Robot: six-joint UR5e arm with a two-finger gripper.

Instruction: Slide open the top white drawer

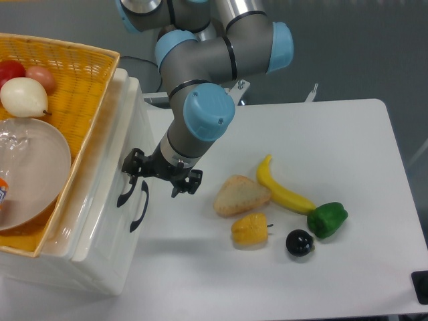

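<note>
Gripper at the handle of the top white drawer, left of frame centre.

Fixed camera: the gripper (pixel 155 175) sits against the front of the white drawer unit (pixel 93 234) at left, one finger by the curved black handle (pixel 125 193) of the top white drawer (pixel 127 144); the fingers stand apart, and they do not grip the handle. The lower drawer's black handle (pixel 140 207) lies just below and right of it. A yellow wicker basket (pixel 70 87) rests on the unit at upper left, holding a pale plate (pixel 30 170), a pale onion-like item (pixel 25 97) and a red tomato (pixel 10 70). On the white table (pixel 348 147), right of centre, lie a bread piece (pixel 241 195), banana (pixel 281 189), yellow pepper (pixel 249 229), green pepper (pixel 327 219) and a dark round fruit (pixel 299 243).
</note>
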